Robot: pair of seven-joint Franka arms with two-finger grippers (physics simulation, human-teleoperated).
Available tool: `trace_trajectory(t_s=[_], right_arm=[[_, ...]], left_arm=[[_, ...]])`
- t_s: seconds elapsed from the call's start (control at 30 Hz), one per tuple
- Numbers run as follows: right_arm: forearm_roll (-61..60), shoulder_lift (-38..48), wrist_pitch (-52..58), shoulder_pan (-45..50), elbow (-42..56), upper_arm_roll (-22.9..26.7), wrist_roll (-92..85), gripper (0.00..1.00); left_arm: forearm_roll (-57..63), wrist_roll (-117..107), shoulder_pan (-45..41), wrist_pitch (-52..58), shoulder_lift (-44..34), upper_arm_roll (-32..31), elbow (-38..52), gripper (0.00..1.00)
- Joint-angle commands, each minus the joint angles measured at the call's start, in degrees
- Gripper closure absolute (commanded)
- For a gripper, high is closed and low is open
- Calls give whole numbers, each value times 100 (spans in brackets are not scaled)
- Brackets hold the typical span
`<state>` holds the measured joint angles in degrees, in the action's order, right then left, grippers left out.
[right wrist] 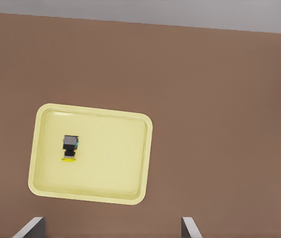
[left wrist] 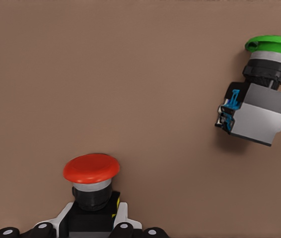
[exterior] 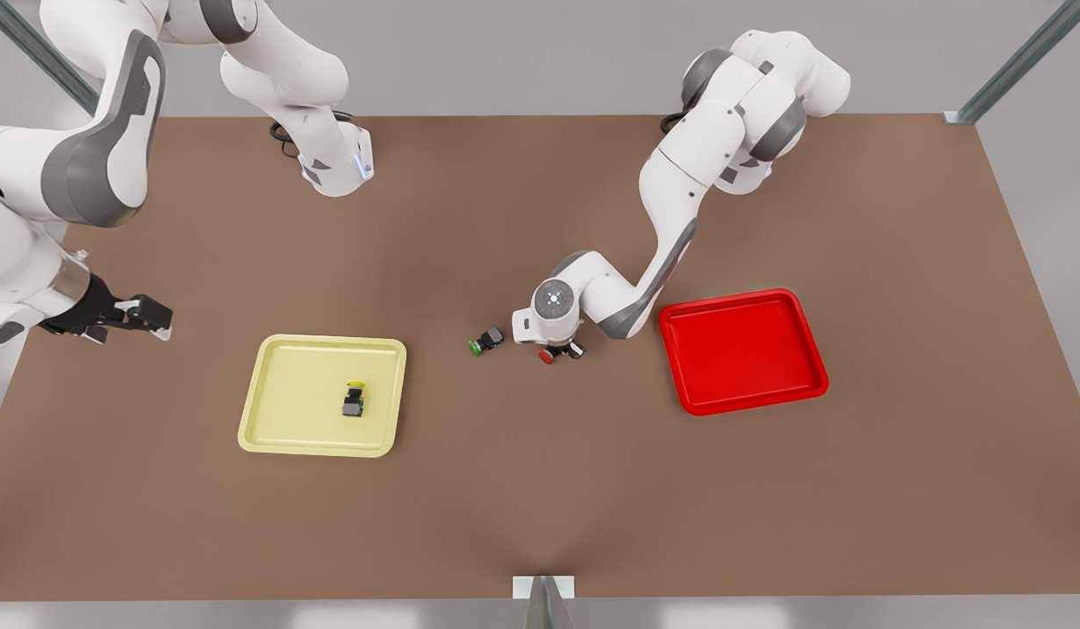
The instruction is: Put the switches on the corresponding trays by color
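I have the left tool [exterior: 561, 351] down on the brown tabletop [exterior: 540, 489], between the two trays. Its fingers [left wrist: 123, 227] are closed on the black body of the red switch [exterior: 549, 355], whose red cap sticks out ahead of them in the left wrist view. The green switch [exterior: 485, 342] lies on its side on the tabletop just beside the left tool, toward the front view's left, not touching the red switch. The red tray [exterior: 706, 404] sits near them on the front view's right and holds no switch.

The yellow switch [exterior: 355, 399] rests inside the yellow tray [exterior: 282, 428], on the front view's left of the tabletop, apart from the rim. My right tool [exterior: 152, 320] waits off to the far left of the front view, above the tabletop edge and well apart from the yellow tray. Its fingers [right wrist: 30, 229] stand spread wide with nothing between them in the right wrist view, which looks down on the yellow tray.
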<state>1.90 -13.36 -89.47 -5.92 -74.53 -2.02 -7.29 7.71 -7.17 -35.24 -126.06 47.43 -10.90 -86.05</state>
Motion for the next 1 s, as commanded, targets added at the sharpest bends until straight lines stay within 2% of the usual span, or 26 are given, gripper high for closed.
trace_trajectory(t_s=[0.0,0.1,0.23,0.4,0.5,0.57,0.6,0.63,0.77,0.83,0.9,0.97], right_arm=[[3,0,0,3,0,0,0,0],[-5,-8,-9,3,0,0,0,0],[12,-26,-9,12,0,9,0,0],[12,-17,-9,-15,0,9,0,0],[12,-17,-9,-23,0,9,0,0],[12,0,0,-32,0,44,0,0],[12,-8,-9,-23,0,35,0,0],[12,-8,-18,-23,0,35,0,0],[21,-26,-18,-15,0,35,-9,0],[21,-26,-18,-23,0,35,0,0],[21,-26,-35,-23,0,35,0,0],[21,-26,-35,-23,0,35,0,0]], left_arm=[[-139,5,0,20,-14,0,1,49],[-139,-13,9,169,-164,44,1,49],[-130,259,26,854,-761,412,-166,48],[-147,1982,26,829,-2246,1529,-2055,48],[-156,3441,26,873,-2449,2601,-2452,47],[-156,3951,35,890,-2379,2953,-2521,46],[-156,4048,70,890,-2308,2997,-2548,20],[-156,4065,70,890,-2256,2997,-2548,0],[-156,4065,70,934,-2238,2997,-2548,0],[-209,2871,70,1224,-2247,3023,-2136,0],[-226,1649,96,1549,-2229,3155,-1090,0],[-1079,1219,176,2384,-2176,3515,96,0]])
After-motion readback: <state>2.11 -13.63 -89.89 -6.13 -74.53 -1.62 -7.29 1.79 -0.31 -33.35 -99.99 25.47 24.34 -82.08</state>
